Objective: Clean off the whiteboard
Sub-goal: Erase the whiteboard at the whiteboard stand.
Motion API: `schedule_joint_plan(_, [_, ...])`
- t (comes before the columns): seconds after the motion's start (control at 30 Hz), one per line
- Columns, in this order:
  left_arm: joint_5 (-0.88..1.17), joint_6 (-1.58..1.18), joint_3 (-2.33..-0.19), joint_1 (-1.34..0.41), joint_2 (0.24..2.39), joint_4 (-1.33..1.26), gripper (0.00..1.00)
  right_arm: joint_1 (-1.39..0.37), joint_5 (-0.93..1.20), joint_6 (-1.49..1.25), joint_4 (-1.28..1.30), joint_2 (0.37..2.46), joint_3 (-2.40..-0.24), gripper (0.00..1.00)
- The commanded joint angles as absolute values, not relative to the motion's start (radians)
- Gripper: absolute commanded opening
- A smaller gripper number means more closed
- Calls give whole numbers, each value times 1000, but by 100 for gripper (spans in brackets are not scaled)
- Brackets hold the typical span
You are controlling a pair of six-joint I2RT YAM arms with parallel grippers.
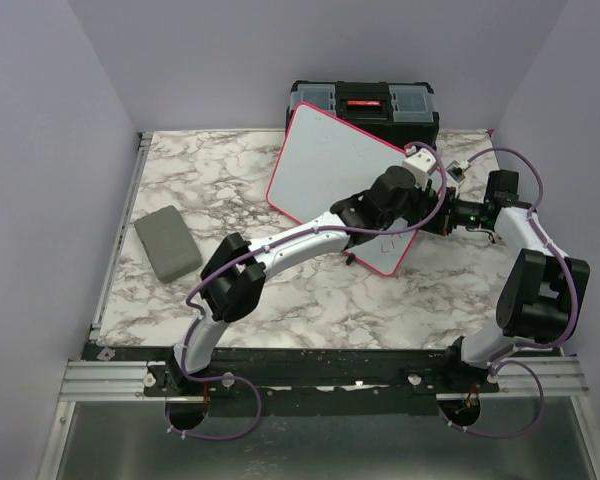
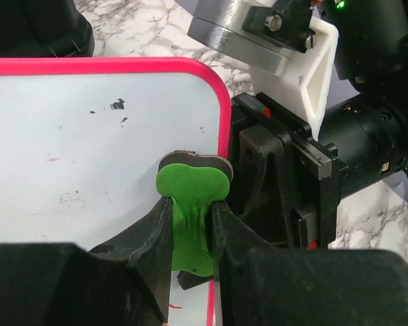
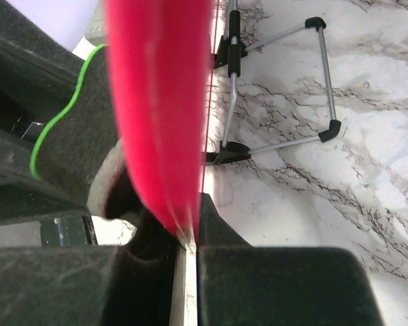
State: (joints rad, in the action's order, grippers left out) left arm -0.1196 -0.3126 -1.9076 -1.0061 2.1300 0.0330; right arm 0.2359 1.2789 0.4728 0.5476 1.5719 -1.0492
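The whiteboard [image 1: 330,170], white with a pink-red rim, stands tilted at the back middle of the marble table. My right gripper [image 1: 438,216] is shut on its right rim; in the right wrist view the pink rim [image 3: 163,102] runs down between the jaws of the right gripper [image 3: 187,231]. My left gripper [image 2: 190,210] is shut on a green eraser [image 2: 190,187], whose dark felt face rests against the board [image 2: 88,136] by that same rim. A few small black specks [image 2: 115,105] and faint red traces [image 2: 52,159] show on the white surface. In the top view the left gripper [image 1: 395,195] covers the board's right part.
A black toolbox [image 1: 365,105] stands behind the board. A small grey flat pad [image 1: 167,242] lies at the left of the table. A wire stand with black feet [image 3: 279,88] lies on the marble behind the board. The two grippers are close together at the board's right edge.
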Motion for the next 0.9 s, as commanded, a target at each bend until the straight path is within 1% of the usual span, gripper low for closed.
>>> schedule_joint_plan(0.0, [-172, -328, -1809, -957, 2100, 8, 0, 218, 1387, 506, 546, 1551, -1063, 1])
schedule_joint_plan(0.27, [-218, -341, -1697, -857, 2040, -16, 0, 218, 1388, 506, 548, 1546, -1063, 1])
schedule_joint_plan(0.47, [-217, -357, -1597, -826, 2011, -51, 0, 219, 1387, 506, 548, 1549, -1063, 1])
schedule_joint_plan(0.67, [-152, -357, -1509, -865, 1994, -118, 0, 218, 1385, 506, 548, 1554, -1063, 1])
schedule_joint_plan(0.87, [-175, -379, -1432, -950, 1986, -163, 0, 218, 1386, 506, 548, 1552, -1063, 1])
